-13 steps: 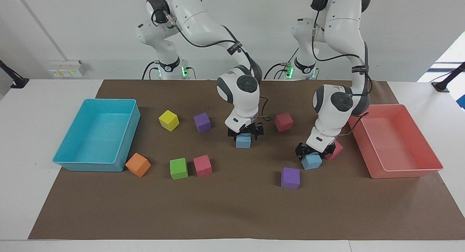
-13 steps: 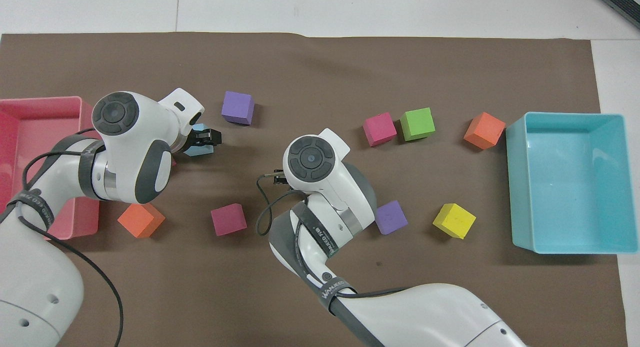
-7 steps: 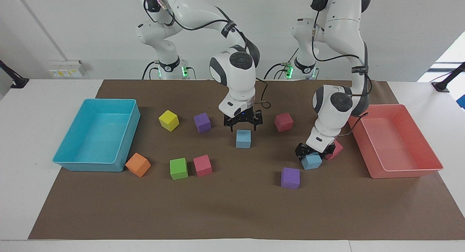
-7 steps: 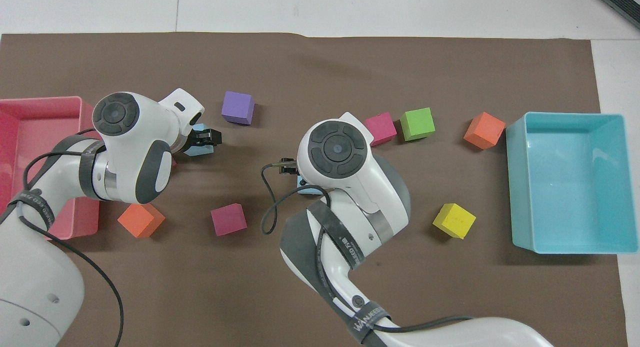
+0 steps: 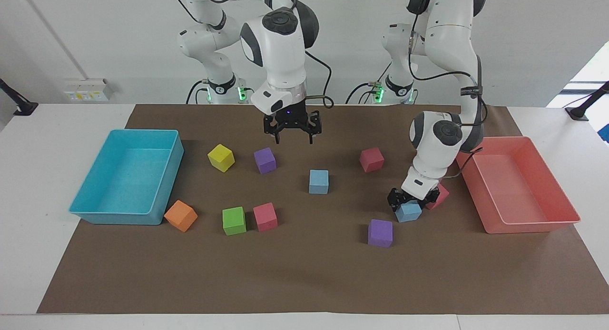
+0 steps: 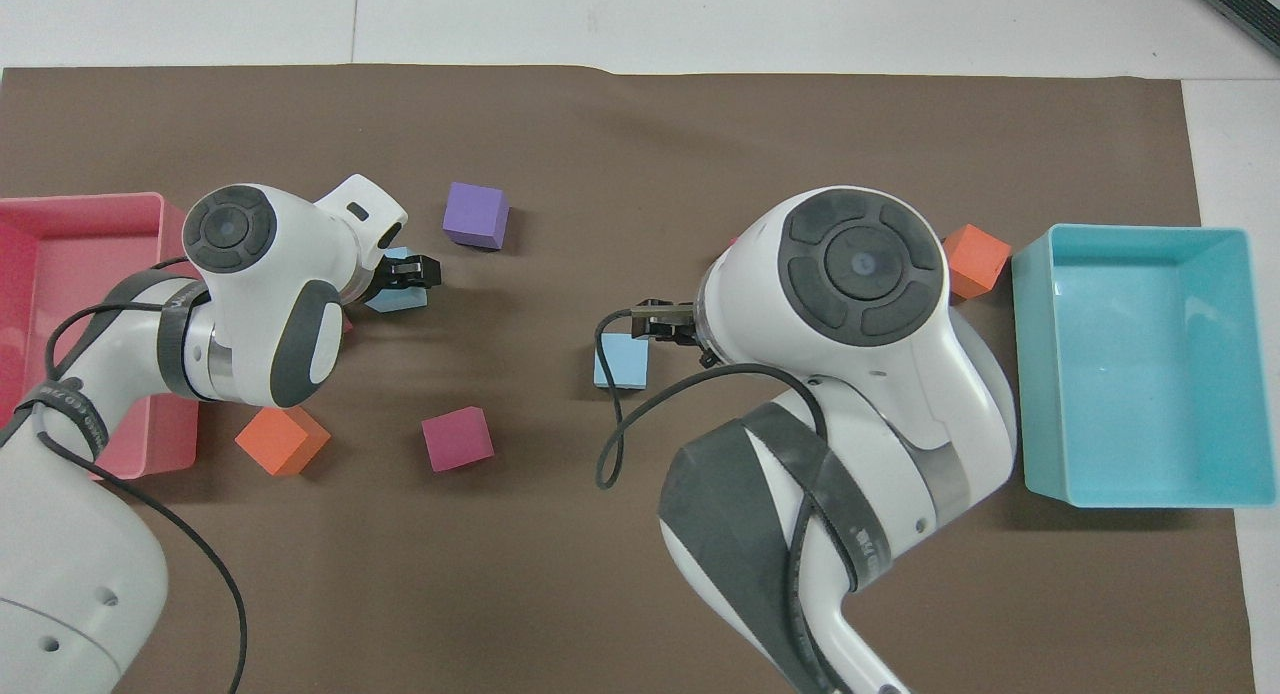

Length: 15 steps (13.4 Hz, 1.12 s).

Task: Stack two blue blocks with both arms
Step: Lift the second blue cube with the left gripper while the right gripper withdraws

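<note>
One blue block (image 5: 318,181) lies free on the brown mat in the middle, and it also shows in the overhead view (image 6: 621,360). My right gripper (image 5: 293,136) is open and empty, raised high over the mat and clear of that block. Its wrist does not hide it in the overhead view. The second blue block (image 5: 407,213) sits at mat level next to the pink tray (image 5: 523,227). My left gripper (image 5: 410,201) is down on it, starting to close on its sides. The overhead view shows this gripper (image 6: 408,274) with the block (image 6: 392,298) between its fingers.
A turquoise tray (image 5: 119,217) stands at the right arm's end. Loose cubes lie around: yellow (image 5: 221,157), purple (image 5: 265,160), magenta (image 5: 371,159), purple (image 5: 380,233), green (image 5: 234,220), pink (image 5: 265,217), orange (image 5: 181,215). A red cube (image 5: 441,197) touches the left gripper's spot.
My right gripper moved away from the middle blue block and rose high, drifting toward the robots. The block stayed on the mat. The left gripper has not moved.
</note>
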{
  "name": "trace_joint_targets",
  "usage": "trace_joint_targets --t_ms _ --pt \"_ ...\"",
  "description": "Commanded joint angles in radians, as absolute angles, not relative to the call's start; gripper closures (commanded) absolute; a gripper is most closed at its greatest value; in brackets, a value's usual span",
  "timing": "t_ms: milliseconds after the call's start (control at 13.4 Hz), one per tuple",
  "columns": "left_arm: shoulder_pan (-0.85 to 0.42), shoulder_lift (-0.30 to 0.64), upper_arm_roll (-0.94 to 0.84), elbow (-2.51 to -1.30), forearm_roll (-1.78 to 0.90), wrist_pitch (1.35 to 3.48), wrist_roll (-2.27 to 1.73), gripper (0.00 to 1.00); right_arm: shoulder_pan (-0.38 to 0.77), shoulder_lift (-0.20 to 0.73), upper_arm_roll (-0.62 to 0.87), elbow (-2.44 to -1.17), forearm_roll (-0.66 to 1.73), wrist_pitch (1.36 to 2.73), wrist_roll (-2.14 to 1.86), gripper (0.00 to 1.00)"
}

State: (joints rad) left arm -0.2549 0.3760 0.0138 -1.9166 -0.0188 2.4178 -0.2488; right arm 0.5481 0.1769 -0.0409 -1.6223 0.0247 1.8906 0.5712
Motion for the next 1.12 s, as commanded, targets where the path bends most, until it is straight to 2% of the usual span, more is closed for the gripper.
trace_joint_targets --t_ms 0,149,299,522,672,821,1045 --pt "-0.268 0.374 0.026 -1.925 -0.011 2.437 -0.262 0.43 0.482 0.181 -0.029 -1.643 0.107 1.902 0.461 0.0" --pt "-0.27 0.374 0.026 -1.921 -0.011 2.433 -0.262 0.52 0.412 0.184 -0.031 -1.669 0.289 1.93 0.314 0.0" --pt "-0.272 0.354 0.028 -1.917 -0.011 2.416 -0.264 0.52 0.358 0.183 -0.031 -1.696 0.368 1.947 0.205 0.0" --pt "-0.29 0.296 0.029 -1.917 -0.009 2.344 -0.267 0.52 0.342 0.222 -0.031 -1.704 0.385 1.953 0.129 0.0" --pt "-0.316 0.241 0.029 -1.91 -0.009 2.274 -0.271 0.51 0.344 0.255 -0.031 -1.736 0.466 2.034 0.1 0.0" --pt "-0.362 0.23 0.031 -1.87 -0.008 2.202 -0.348 0.51 0.344 0.268 -0.031 -1.791 0.572 2.113 0.063 0.0" --pt "-0.442 0.236 0.026 -1.835 0.043 2.192 -0.472 0.5 0.334 0.291 -0.031 -1.836 0.698 2.149 -0.024 0.0"
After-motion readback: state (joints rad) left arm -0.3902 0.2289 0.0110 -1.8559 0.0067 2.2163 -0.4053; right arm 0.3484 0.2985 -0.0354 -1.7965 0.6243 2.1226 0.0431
